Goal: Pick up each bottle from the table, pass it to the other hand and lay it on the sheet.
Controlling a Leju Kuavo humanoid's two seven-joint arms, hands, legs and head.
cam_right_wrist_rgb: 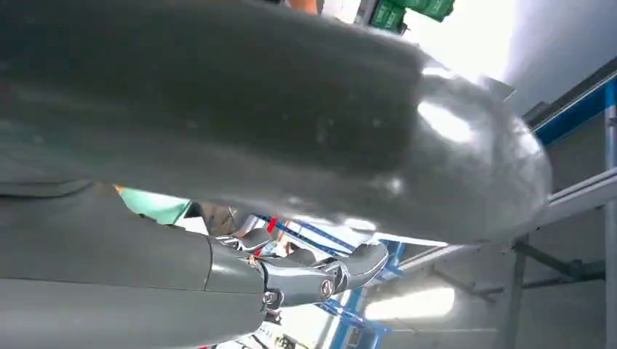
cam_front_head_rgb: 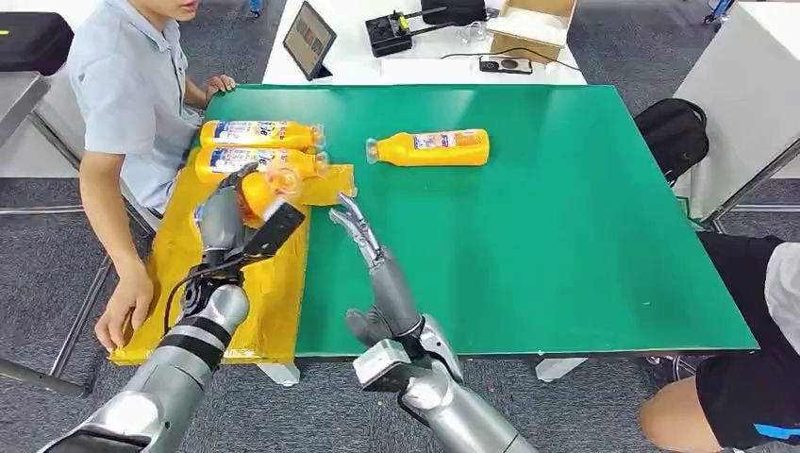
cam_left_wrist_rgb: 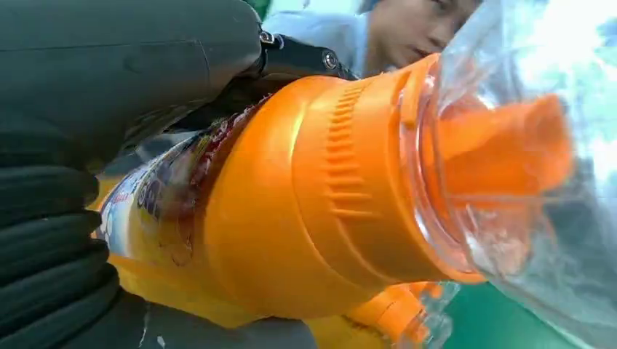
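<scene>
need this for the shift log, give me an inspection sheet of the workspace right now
surface: green table, yellow sheet over its left end
job's things: two orange bottles lying on the sheet; one bottle lying on the bare table; held bottle in the left hand
clutter: nothing seen on the green table
hands: left hand grips a bottle over the sheet; right hand holds nothing, fingers extended
cables: black cable along the left forearm
surroundings: seated person at left; white table behind with tablet, cardboard box; black bag at right

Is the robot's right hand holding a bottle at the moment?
No, the right hand is empty with fingers stretched out over the green table; the left hand holds a bottle.
</scene>
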